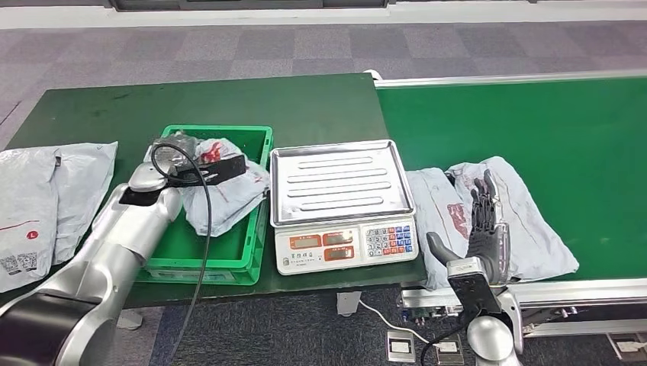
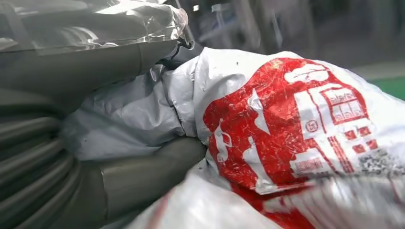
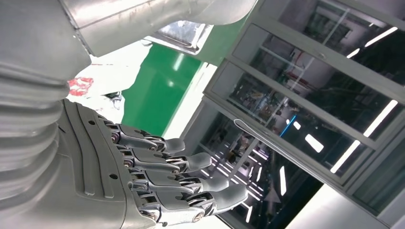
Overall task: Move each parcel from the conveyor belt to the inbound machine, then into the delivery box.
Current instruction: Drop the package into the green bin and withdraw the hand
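parcel in my left hand point(image 2: 296, 129): red print with white characters and a small code patch, all too smeared for me to read
scale point(image 1: 345, 245): three red display windows and a keypad, figures too small to make out
parcel under my right hand point(image 1: 526, 221): red mark, illegible
grey bags at my far left point(image 1: 30, 221): a red line, a small round mark and a black code patch, none readable

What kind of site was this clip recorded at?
Most likely a parcel-sorting station, perhaps a mock-up: a green conveyor belt carrying a grey parcel, a weighing scale, and a green crate holding another bag.
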You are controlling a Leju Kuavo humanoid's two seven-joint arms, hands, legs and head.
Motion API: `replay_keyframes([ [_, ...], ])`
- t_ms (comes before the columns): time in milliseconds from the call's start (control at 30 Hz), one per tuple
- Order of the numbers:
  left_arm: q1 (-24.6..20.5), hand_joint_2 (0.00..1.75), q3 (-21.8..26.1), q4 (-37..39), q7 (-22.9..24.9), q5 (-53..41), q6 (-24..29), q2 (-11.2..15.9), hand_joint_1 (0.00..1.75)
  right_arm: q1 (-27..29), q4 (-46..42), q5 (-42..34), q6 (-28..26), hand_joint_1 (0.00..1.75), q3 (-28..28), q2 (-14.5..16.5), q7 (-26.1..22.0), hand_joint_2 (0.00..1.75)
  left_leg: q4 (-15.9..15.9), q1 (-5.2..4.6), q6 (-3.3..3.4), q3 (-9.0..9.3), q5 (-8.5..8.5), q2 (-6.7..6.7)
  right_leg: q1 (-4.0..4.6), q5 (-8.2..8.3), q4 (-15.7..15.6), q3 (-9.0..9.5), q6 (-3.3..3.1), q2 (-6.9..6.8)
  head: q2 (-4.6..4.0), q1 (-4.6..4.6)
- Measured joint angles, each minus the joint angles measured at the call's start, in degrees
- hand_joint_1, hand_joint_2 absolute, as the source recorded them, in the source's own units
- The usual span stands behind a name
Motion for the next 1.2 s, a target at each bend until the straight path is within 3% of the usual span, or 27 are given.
replay_keyframes([
  [233, -1.76, 1.75, -0.45, 7.29, -2.46, -4.95, -15.65, 3.52, 1.75, -0.12, 0.10, -0.08, -0.04, 0.00, 0.00, 0.13, -0.78, 1.75, -0.02, 0.00, -0.10, 0.01, -0.09, 0.17, 0.00, -0.03, 0.00, -0.05, -0.04, 0.18, 0.00, 0.00],
  [733, -2.31, 1.75, -1.83, 10.55, -5.00, -5.48, -18.13, 5.62, 1.75, -0.47, 0.28, -0.08, -0.42, 0.00, 0.00, 0.20, -0.88, 1.75, -0.04, 0.02, -0.16, 0.10, -0.07, 0.22, 0.03, -0.01, 0.07, -0.05, -0.08, 0.23, 0.00, -0.01],
  [767, -2.34, 1.75, -1.87, 10.62, -5.00, -5.48, -18.15, 5.63, 1.61, -0.47, 0.27, -0.08, -0.42, 0.00, 0.00, 0.20, -0.89, 1.75, -0.05, 0.02, -0.17, 0.10, -0.07, 0.22, 0.03, -0.01, 0.08, -0.05, -0.08, 0.22, 0.00, -0.01],
  [867, -2.40, 1.75, -1.93, 10.81, -5.29, -5.48, -18.16, 5.67, 0.30, -0.47, 0.28, -0.08, -0.40, 0.00, 0.00, 0.20, -0.89, 1.75, -0.05, 0.02, -0.17, 0.10, -0.06, 0.22, 0.03, -0.01, 0.08, -0.05, -0.08, 0.23, 0.00, -0.01],
  [900, -2.40, 1.75, -1.95, 10.86, -5.89, -5.40, -18.13, 5.67, 0.00, -0.47, 0.28, -0.08, -0.40, 0.00, 0.00, 0.20, -0.90, 1.75, -0.05, 0.02, -0.17, 0.10, -0.06, 0.22, 0.03, -0.01, 0.08, -0.05, -0.08, 0.22, 0.00, -0.01],
  [933, -2.38, 1.75, -1.96, 10.91, -6.99, -5.08, -18.02, 5.67, 0.00, -0.46, 0.28, -0.13, -0.41, 0.00, 0.00, 0.19, -0.92, 1.75, -0.05, 0.02, -0.17, 0.10, -0.06, 0.21, 0.03, -0.01, 0.08, -0.05, -0.08, 0.21, 0.00, -0.01],
  [1067, -1.57, 0.00, -1.98, 10.98, -14.51, -1.83, -16.53, 5.34, 0.00, -0.47, 0.43, -0.56, -0.47, 0.00, 0.00, 0.12, -1.05, 1.75, -0.04, 0.02, -0.18, 0.09, -0.04, 0.19, 0.02, -0.01, 0.08, -0.06, -0.08, 0.14, 0.00, -0.01],
  [1200, 0.12, 0.00, -1.98, 10.07, -20.29, 1.35, -12.81, 4.66, 0.00, -0.46, 0.55, -1.31, -0.55, 0.00, 0.00, -0.18, -1.09, 1.75, -0.03, 0.01, -0.17, 0.05, 0.00, 0.06, 0.01, -0.01, 0.07, -0.06, -0.08, 0.06, 0.00, -0.01],
])
